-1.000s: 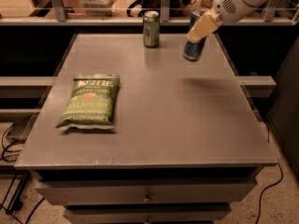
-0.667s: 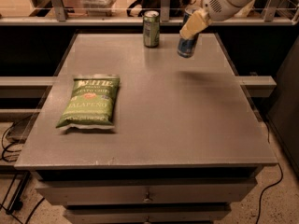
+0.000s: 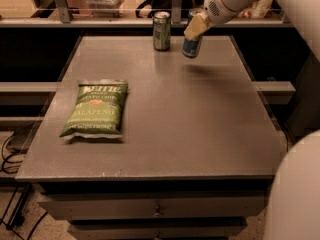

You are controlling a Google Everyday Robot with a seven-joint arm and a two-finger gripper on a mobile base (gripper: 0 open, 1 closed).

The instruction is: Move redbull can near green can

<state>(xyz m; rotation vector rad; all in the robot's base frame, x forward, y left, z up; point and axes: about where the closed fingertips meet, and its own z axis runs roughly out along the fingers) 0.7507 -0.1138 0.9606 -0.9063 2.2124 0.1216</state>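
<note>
Table (image 3: 200, 134) — grey top, drawers below.
Bag (image 3: 96, 109): green, lying flat at 9 o'clock; reads "JALAPEÑO", brand line unclear.
Gripper (image 3: 196, 30): at 12 o'clock, clamped on the redbull can's top.
Green can (image 3: 161, 31): upright at the far edge; label unreadable.
Redbull can (image 3: 191, 48) — just beside the green can at its 3 o'clock, not touching it, seemingly raised and tilted. Best levelled, lowered straight and freed once seated.

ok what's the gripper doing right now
gripper: closed on the redbull can, just right of the green can
</note>
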